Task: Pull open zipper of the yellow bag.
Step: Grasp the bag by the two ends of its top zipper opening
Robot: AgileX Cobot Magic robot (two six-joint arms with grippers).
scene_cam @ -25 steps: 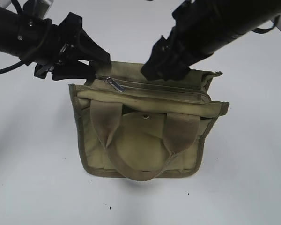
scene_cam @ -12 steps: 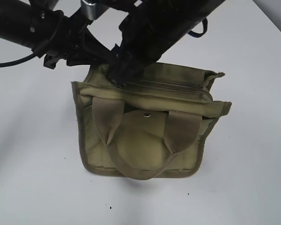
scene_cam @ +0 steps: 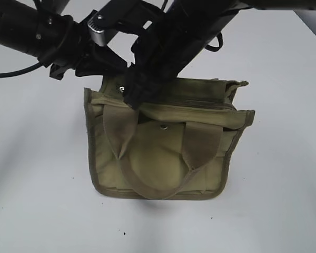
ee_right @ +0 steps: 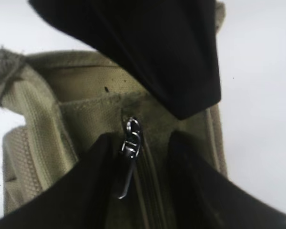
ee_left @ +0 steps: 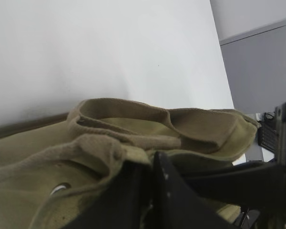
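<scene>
The yellow bag (scene_cam: 163,153) stands on the white table, handles facing the camera. Its zipper (scene_cam: 200,102) runs along the top and looks closed. My left gripper (scene_cam: 116,74) is at the bag's top left corner; in the left wrist view the left gripper (ee_left: 151,160) is shut on the bag's fabric edge (ee_left: 133,152). My right gripper (scene_cam: 132,100) reaches across to the zipper's left end. In the right wrist view the right gripper (ee_right: 142,139) is open, its jaws straddling the silver pull tab (ee_right: 128,164), which lies close beside one finger (ee_right: 86,191).
The white table (scene_cam: 284,174) surrounds the bag, with a few dark specks near the front. A black cable (scene_cam: 10,71) hangs off the left arm. The left gripper's black body (ee_right: 157,57) looms just above the zipper end in the right wrist view.
My right arm swung from the bag's right side to the zipper's left end and its jaws narrowed. The left gripper closed on the bag's corner.
</scene>
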